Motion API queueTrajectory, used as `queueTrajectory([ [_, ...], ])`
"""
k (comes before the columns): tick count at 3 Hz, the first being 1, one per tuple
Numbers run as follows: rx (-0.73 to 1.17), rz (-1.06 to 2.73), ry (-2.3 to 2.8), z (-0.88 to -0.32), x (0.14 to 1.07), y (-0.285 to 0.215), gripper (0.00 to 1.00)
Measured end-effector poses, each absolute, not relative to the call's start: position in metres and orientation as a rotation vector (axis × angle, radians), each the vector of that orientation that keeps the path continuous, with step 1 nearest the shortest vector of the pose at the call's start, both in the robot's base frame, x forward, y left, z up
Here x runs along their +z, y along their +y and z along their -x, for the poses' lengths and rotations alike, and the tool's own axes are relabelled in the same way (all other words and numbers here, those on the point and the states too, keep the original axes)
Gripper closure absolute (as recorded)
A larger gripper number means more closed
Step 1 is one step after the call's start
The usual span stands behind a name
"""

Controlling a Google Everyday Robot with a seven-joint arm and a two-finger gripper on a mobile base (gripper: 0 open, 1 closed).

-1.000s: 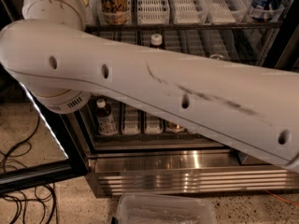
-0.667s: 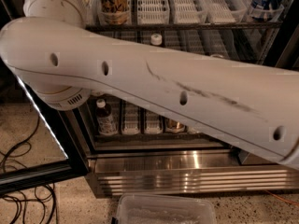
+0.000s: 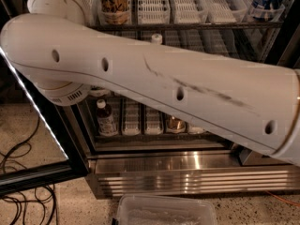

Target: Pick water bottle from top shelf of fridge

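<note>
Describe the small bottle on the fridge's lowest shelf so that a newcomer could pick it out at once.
Find the ribbed steel base of the fridge, then the lowest shelf just above it, under the robot's white arm, whose gripper is out of view. At that shelf's left end stands the small bottle, upright. Unlike the white lane trays beside it, it has a white cap and dark liquid.

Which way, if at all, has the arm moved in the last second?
Yes, slightly up: the arm sits higher against the small brown bottle in the fridge. The gripper is out of view.
</note>
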State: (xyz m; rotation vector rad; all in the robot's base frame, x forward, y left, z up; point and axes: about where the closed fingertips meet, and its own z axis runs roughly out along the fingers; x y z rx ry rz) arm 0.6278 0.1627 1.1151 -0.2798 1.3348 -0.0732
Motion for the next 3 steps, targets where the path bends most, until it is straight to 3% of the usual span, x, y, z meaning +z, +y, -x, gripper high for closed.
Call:
queueTrajectory([
  [1, -0.086, 0.273, 1.341, -0.634, 1.112, 0.161, 0.33],
  [2, -0.103, 0.282, 1.361, -0.650, 1.105, 0.160, 0.26],
  [3, -0.106, 0.292, 1.361, -0.654, 1.106, 0.162, 0.28],
])
